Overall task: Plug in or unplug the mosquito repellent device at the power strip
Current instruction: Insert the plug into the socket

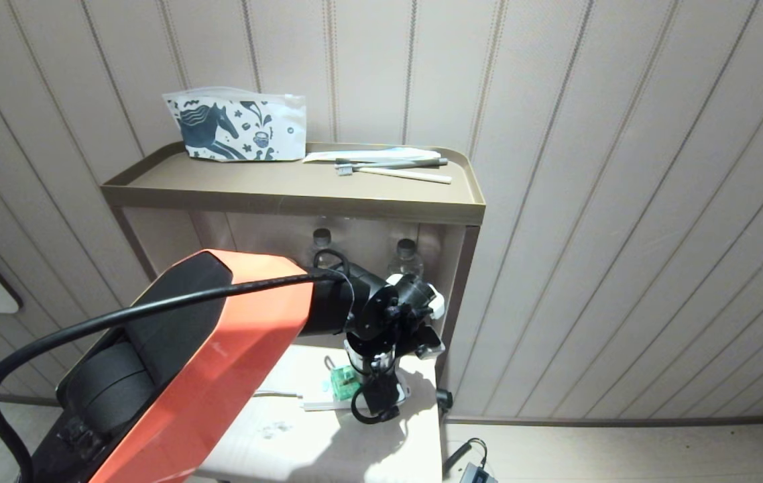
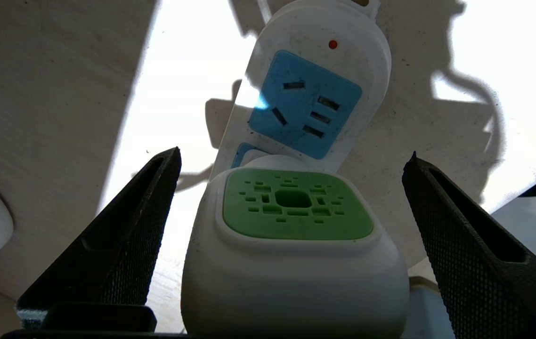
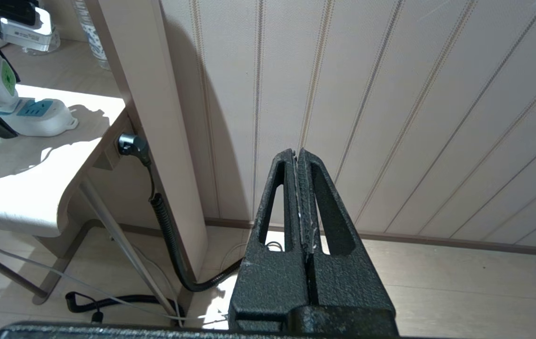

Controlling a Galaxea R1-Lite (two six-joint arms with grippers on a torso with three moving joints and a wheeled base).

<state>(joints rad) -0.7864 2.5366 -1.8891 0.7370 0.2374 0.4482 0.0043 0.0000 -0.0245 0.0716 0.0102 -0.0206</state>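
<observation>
A: Orange left arm fills the near-left of the head view. Left gripper is down over the low white table, under the brown shelf.

B: Jaws?

A: Spread wide, one finger on each side of the mosquito repellent device, clear gaps on both sides. Nothing held.

B: Where's the device?

A: Standing upright on the power strip, green vented face toward the wrist camera. Looks seated in a socket; the blue socket just beyond it is free and the strip's red light is on.

B: So plugged in and let go, or lining up to pull it?

A: Can't tell. Fingers straddle it squarely, so closing would grab the body.

B: Right side?

A: Right gripper is parked off by the wall, fingers pressed together, empty.
</observation>
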